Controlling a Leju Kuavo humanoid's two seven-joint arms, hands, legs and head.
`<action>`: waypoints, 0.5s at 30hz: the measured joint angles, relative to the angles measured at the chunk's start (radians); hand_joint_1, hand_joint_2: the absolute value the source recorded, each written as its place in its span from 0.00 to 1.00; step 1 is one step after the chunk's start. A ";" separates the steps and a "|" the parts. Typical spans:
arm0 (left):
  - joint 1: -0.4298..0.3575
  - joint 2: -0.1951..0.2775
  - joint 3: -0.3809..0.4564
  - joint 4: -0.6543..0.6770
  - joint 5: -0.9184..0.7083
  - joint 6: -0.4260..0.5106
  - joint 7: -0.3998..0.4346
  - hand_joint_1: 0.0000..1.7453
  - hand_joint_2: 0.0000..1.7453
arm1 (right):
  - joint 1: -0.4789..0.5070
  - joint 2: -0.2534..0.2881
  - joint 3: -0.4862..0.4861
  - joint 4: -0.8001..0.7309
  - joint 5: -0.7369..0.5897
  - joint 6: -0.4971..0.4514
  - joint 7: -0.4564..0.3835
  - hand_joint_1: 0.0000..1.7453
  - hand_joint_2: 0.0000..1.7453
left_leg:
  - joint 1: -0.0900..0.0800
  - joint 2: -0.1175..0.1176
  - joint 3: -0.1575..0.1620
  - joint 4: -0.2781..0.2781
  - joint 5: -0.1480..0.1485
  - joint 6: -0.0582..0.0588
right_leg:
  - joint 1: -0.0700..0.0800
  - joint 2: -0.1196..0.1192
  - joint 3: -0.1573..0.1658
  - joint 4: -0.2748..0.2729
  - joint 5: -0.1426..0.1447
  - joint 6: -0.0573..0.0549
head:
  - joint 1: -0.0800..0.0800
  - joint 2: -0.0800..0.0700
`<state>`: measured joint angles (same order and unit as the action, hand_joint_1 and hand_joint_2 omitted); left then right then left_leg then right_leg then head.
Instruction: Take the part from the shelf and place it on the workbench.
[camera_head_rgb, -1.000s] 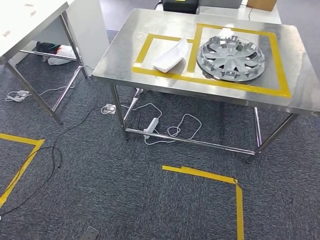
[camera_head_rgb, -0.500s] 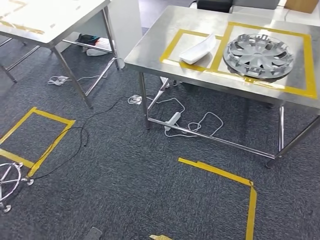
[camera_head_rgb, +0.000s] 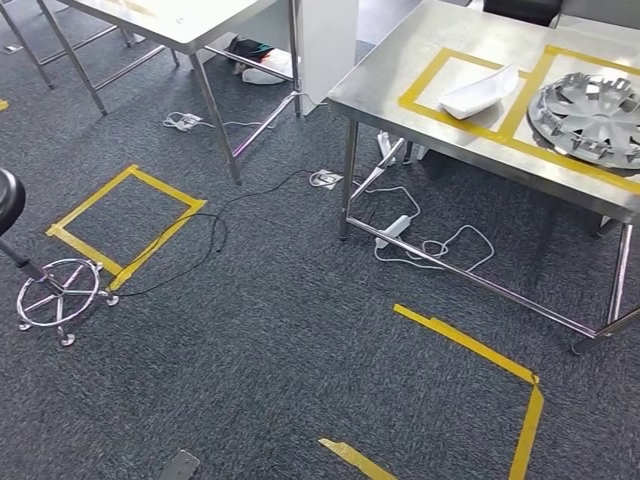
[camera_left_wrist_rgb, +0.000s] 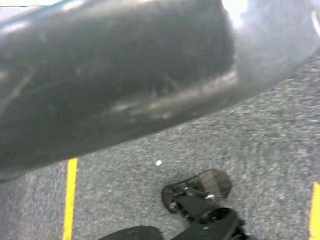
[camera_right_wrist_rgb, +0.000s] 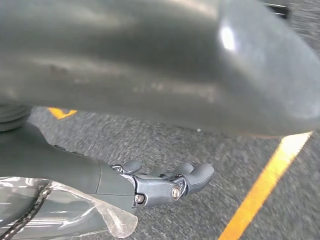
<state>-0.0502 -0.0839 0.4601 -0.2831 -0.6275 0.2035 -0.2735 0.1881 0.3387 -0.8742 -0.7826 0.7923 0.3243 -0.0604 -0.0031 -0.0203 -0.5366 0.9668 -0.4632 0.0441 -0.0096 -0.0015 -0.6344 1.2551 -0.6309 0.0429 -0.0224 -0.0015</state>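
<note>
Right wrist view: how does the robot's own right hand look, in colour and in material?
The right hand has dark grey, smooth, rounded fingers, joined by small silver screws. Behind them the cover is matte grey, and a clear plastic film wraps the wrist, with a dark braided cable under it.

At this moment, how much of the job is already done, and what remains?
Two parts already lie on the workbench: a white part and a wheel cover, each inside yellow tape. Nothing is in hand: the right hand hangs above the carpet holding nothing. No shelf is in sight, so fetching a further part, if one is needed, is left.
</note>
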 joint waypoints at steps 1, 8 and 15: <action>0.001 0.000 -0.001 0.000 0.000 -0.001 0.000 0.00 0.00 | -0.003 -0.001 0.000 0.004 0.001 -0.001 -0.002 0.00 0.00 | 0.000 -0.010 -0.016 0.007 0.008 -0.003 | -0.001 0.002 0.021 -0.013 0.026 0.000 | 0.000 0.000; -0.001 0.004 -0.013 0.000 -0.007 -0.004 0.001 0.00 0.00 | -0.026 -0.004 -0.012 0.035 0.025 -0.013 -0.026 0.00 0.00 | 0.003 -0.079 -0.086 0.044 0.053 -0.042 | -0.008 0.055 0.187 -0.285 0.055 -0.023 | -0.001 0.000; 0.005 0.001 -0.027 0.000 0.000 -0.006 0.006 0.00 0.00 | -0.035 -0.010 -0.044 0.068 0.053 -0.024 -0.047 0.00 0.00 | 0.009 0.009 -0.147 0.316 -0.135 -0.064 | 0.000 -0.050 0.159 -0.285 0.085 -0.049 | -0.013 0.000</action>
<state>-0.0450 -0.0826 0.4334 -0.2834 -0.6279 0.1971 -0.2676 0.1532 0.3288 -0.9179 -0.7146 0.8453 0.3000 -0.1074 0.0060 -0.0108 -0.6835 1.2824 -0.5986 -0.0201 -0.0099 -0.0517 -0.4755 0.9698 -0.5461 -0.0063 -0.0353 -0.0015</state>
